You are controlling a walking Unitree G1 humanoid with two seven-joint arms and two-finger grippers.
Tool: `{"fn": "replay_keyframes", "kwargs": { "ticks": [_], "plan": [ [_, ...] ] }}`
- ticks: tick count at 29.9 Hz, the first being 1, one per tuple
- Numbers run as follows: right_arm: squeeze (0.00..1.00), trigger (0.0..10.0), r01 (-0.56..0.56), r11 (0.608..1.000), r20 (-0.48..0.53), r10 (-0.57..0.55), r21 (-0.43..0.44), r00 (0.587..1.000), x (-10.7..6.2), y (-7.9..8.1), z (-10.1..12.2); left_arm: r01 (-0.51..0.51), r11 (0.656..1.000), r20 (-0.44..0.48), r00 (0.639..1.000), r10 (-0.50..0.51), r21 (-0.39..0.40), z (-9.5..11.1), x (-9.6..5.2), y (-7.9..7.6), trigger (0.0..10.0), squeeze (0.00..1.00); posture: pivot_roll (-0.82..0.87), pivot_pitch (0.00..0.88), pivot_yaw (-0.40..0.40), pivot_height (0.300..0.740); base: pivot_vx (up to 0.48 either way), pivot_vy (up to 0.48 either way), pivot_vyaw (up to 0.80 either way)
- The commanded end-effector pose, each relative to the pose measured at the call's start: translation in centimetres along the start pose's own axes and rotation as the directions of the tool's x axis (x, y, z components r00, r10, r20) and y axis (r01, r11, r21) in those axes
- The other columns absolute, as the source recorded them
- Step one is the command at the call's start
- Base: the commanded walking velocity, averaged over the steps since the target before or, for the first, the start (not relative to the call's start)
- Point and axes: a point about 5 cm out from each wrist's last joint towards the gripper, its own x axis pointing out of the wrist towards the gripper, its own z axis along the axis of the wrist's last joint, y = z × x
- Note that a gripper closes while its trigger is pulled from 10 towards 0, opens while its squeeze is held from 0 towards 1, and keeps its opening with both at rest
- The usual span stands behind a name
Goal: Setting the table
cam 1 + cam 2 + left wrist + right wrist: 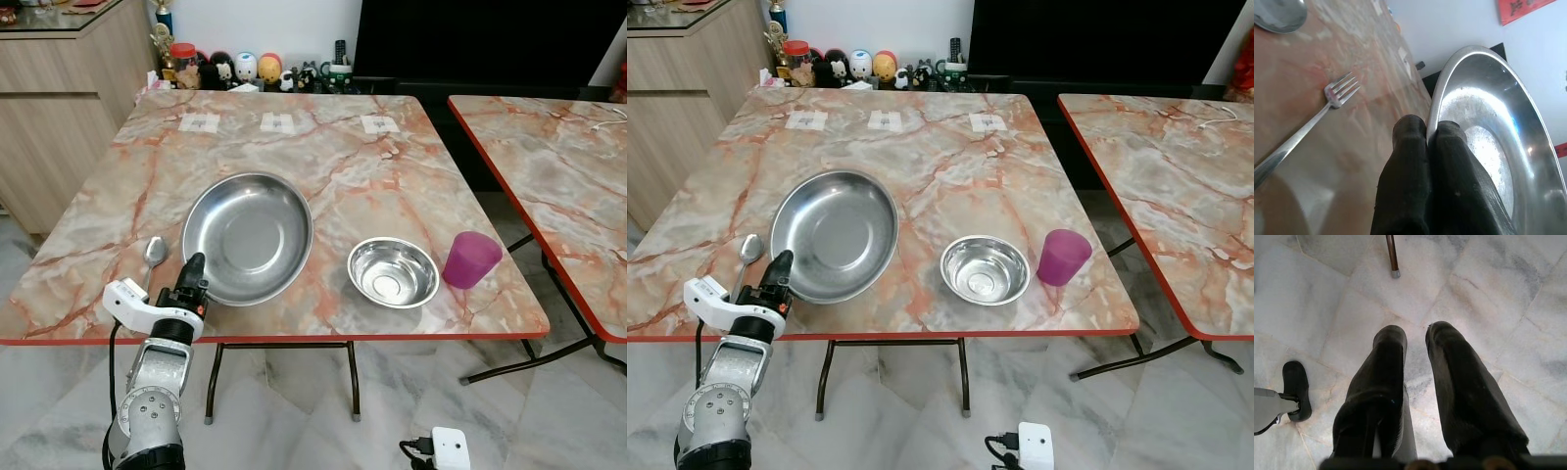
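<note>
A large steel plate (250, 235) is held up above the marble table (392, 166) near its front left. Right of it stand a small steel bowl (393, 272) and a purple cup (471, 258). A spoon (155, 251) lies left of the plate, and a fork (1327, 105) lies between spoon and plate. My left gripper (196, 264) is shut, its fingertips (1410, 129) at the plate's near-left rim, pinching it. My right gripper (1415, 335) hangs open over the floor.
A second marble table (558, 166) stands close on the right with a narrow gap. A wooden cabinet (59, 98) is at the left. Figurines (245, 69) line the far edge, and paper tags (277, 122) lie beyond the plate. A white part of my right arm shows above the floor.
</note>
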Motion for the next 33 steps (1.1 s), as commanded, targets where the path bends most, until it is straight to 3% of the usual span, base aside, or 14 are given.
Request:
{"fn": "replay_keyframes", "kwargs": {
  "ticks": [1,33],
  "plan": [
    [0.0,10.0,0.002,1.0,-0.015,-0.003,-0.01,1.0,-0.1,-0.3,-0.4,0.056,0.998,0.008,0.998,-0.056,-0.013,0.0,0.3,-1.0,10.0,0.0,0.12,0.0,-0.085,0.74,0.0,-0.48,0.0],
    [0.0,10.0,0.013,1.0,-0.005,-0.013,-0.003,1.0,-0.1,-0.5,-0.1,0.126,0.992,0.055,0.991,-0.126,0.007,1.1,1.2,-3.2,10.0,0.0,0.11,0.018,-0.093,0.74,0.0,-0.48,0.0]
  ]
}}
